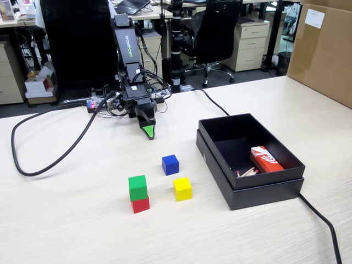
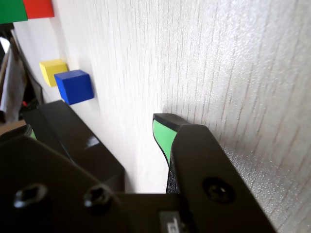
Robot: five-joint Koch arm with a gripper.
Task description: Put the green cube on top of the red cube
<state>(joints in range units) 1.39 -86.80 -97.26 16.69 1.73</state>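
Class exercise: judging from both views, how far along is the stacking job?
Done: the green cube sits on the red cube, slightly offset. In hand: nothing; the gripper is back near the arm's base, away from the cubes. Left: apparently nothing.

I am seeing the green cube (image 1: 137, 187) sitting on the red cube (image 1: 141, 205), with the box (image 1: 264, 187) lying well right in the fixed view.

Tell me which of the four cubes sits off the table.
The green cube. It rests on top of the red cube, while the red, blue and yellow cubes all sit directly on the table.
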